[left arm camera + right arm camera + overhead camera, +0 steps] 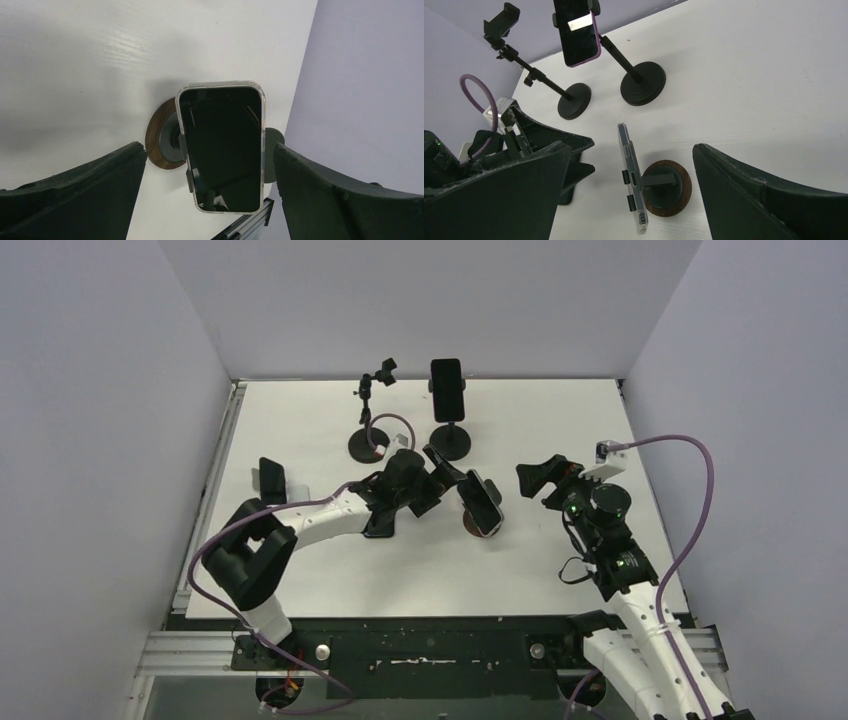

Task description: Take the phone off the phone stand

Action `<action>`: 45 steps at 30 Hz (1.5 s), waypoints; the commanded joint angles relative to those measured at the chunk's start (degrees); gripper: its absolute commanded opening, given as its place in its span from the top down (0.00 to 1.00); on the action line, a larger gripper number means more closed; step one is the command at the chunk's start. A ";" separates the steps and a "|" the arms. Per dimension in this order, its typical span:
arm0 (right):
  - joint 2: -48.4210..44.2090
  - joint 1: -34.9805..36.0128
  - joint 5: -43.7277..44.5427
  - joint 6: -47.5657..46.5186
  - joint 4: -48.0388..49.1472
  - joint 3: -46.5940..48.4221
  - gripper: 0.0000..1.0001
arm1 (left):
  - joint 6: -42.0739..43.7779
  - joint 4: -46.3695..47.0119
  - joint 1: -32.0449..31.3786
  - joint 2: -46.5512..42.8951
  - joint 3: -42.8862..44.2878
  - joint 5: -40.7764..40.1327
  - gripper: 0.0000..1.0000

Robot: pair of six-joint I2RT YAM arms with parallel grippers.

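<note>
The phone (483, 503) sits clipped in the phone stand (668, 188) at the middle of the tabletop (400, 580). Its long axis is near upright and its dark screen faces frame left toward the left gripper (447, 485), whose fingers are spread apart close by. The right gripper (535, 483), also spread, hovers centre right, viewing the phone edge-on.

Wide bare desk (570, 410) on the right side and along the near edge, free for passage. Narrow gaps either side of the phone (484, 506) within the spread left hand (208, 150), touching neither finger. Clear strip between the phone and the spread right hand (543, 476). Farther back, blocked by an empty clamp stand (366, 447) and a taller stand (451, 443) carrying a second phone (447, 390), close together. Near the left edge, a dark flat object (271, 478). Beneath the phone, a round wooden base (667, 187).
</note>
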 commanded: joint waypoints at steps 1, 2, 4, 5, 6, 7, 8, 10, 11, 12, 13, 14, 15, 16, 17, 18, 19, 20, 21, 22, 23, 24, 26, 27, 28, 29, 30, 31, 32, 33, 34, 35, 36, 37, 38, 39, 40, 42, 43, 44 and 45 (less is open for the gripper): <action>-1.18 0.42 0.19 0.06 -0.32 1.90 0.01 | 0.87 7.97 0.41 3.02 3.18 2.99 0.03; -1.07 0.45 0.15 0.06 -0.44 2.02 0.01 | 0.69 8.80 0.41 3.62 3.26 3.43 0.03; -1.00 0.50 -0.18 0.04 -0.38 1.95 0.01 | 0.17 10.69 0.54 4.94 3.40 4.39 0.03; -0.94 0.46 -0.34 0.06 -0.23 1.84 0.01 | -0.10 11.43 0.54 5.87 3.56 4.93 0.03; -0.91 0.58 -0.48 0.06 -0.13 1.70 0.01 | -0.33 12.10 0.64 6.56 3.96 5.06 0.03; -0.89 0.59 -0.77 0.06 0.04 1.44 0.01 | -0.57 13.12 0.70 7.26 4.08 5.83 0.03; -0.87 0.56 -1.10 0.06 0.07 1.27 0.01 | -0.88 14.30 0.82 8.02 4.21 6.93 0.03; -0.92 0.61 -1.81 -0.24 -0.04 1.04 0.01 | -1.58 15.77 0.94 9.03 4.41 7.70 0.03; -0.93 0.64 -2.36 -0.64 -0.36 1.02 0.01 | -1.67 16.18 0.94 9.29 4.56 7.80 0.03; -0.69 0.68 -3.11 -1.17 -0.86 1.16 0.02 | -1.66 16.38 0.94 9.33 4.52 7.82 0.03; -0.42 0.65 -3.95 -1.71 -1.60 1.38 0.02 | -1.62 16.37 0.98 9.08 4.37 7.57 0.03; 0.00 0.76 -4.68 -2.04 -2.61 1.56 0.03 | -1.48 16.32 1.06 8.70 4.05 7.34 0.03; 0.50 0.77 -5.25 -2.25 -4.35 1.70 0.03 | -1.35 16.16 1.20 8.21 3.47 7.02 0.02; 1.03 0.77 -5.75 -2.43 -5.52 1.73 0.04 | -1.32 15.80 1.39 7.48 2.87 6.80 0.03; 1.47 0.75 -6.22 -2.56 -6.88 1.68 0.04 | -1.25 15.48 1.66 6.76 2.17 6.54 0.02; 1.82 0.74 -6.88 -2.58 -8.01 1.53 0.05 | -1.27 15.09 2.01 5.86 1.22 6.23 0.03; 2.02 0.78 -7.77 -2.62 -8.89 1.24 0.06 | -1.24 14.61 2.34 4.84 0.20 5.88 0.03; 2.06 0.80 -9.04 -2.74 -9.52 0.82 0.07 | -1.19 14.04 2.91 3.72 -0.93 5.68 0.03; 1.95 0.79 -10.48 -2.82 -9.85 0.17 0.08 | -1.05 13.52 3.45 2.39 -2.22 5.54 0.03; 1.85 0.73 -11.85 -2.86 -9.93 -0.38 0.09 | -0.68 12.83 4.02 1.07 -3.46 5.52 0.03; 1.75 0.79 -13.12 -2.95 -9.90 -1.06 0.10 | -0.09 12.07 4.76 -0.67 -4.82 5.52 0.03; 1.65 0.81 -14.19 -3.13 -9.68 -1.78 0.11 | 0.69 11.21 5.44 -2.29 -5.92 5.52 0.03; 2.45 0.89 -16.15 -3.51 -9.32 -2.77 0.14 | 2.73 8.43 7.14 -5.57 -7.58 5.52 0.03; 3.23 0.99 -17.21 -3.74 -8.80 -3.16 0.17 | 4.07 6.58 8.22 -7.03 -7.78 5.74 0.03; 3.90 1.14 -18.69 -3.90 -8.11 -3.53 0.21 | 5.38 4.53 9.33 -8.56 -7.75 6.22 0.03; 4.79 1.31 -19.60 -3.90 -7.31 -4.11 0.22 | 6.74 2.59 10.78 -10.46 -7.61 7.02 0.03; 5.40 1.48 -20.06 -3.89 -6.61 -4.42 0.23 | 8.41 0.92 11.87 -11.35 -7.47 7.59 0.03; 5.95 1.67 -20.31 -3.86 -5.94 -4.77 0.24 | 9.96 -0.35 12.91 -13.23 -7.27 8.75 0.03; 6.61 1.84 -20.42 -3.99 -5.30 -5.02 0.25 | 11.74 -1.87 13.78 -14.56 -7.00 9.57 0.03; 7.38 2.00 -20.63 -4.13 -4.80 -5.18 0.25 | 13.70 -3.00 14.69 -15.86 -6.80 10.44 0.03; 8.21 2.13 -20.92 -4.30 -4.42 -5.15 0.25 | 15.93 -3.64 15.53 -17.10 -6.53 11.73 0.03; 9.09 2.31 -21.03 -4.47 -3.94 -5.10 0.26 | 18.57 -3.39 16.66 -18.13 -6.48 13.72 0.03; 9.90 2.73 -21.07 -4.77 -3.57 -5.13 0.28 | 21.22 -2.18 17.83 -19.05 -6.67 16.75 0.03; 10.73 2.85 -21.08 -5.04 -3.12 -5.08 0.29 | 23.81 -0.98 19.02 -19.70 -6.73 19.48 0.03; 11.55 2.98 -21.20 -5.28 -2.74 -4.98 0.31 | 26.78 -0.74 20.13 -20.28 -6.63 21.91 0.03; 12.32 3.14 -21.47 -5.58 -2.61 -4.88 0.32 | 28.15 -1.25 20.71 -21.00 -6.38 22.85 0.03; 13.03 3.25 -21.65 -5.86 -2.28 -4.78 0.34 | 30.34 -2.17 20.72 -21.82 -6.18 22.44 0.03; 14.28 3.37 -21.53 -6.66 -1.89 -4.77 0.36 | 32.69 -0.71 20.59 -24.00 -7.06 21.99 0.03; 14.93 3.41 -21.25 -6.90 -1.68 -4.77 0.37 | 33.18 0.82 20.67 -24.99 -8.16 22.19 0.03; 15.65 3.43 -21.17 -7.01 -1.42 -4.68 0.39 | 33.92 1.83 20.71 -25.95 -9.02 22.09 0.03; 16.41 3.48 -21.12 -7.12 -1.16 -4.61 0.40 | 35.34 2.75 20.71 -26.74 -9.77 21.99 0.03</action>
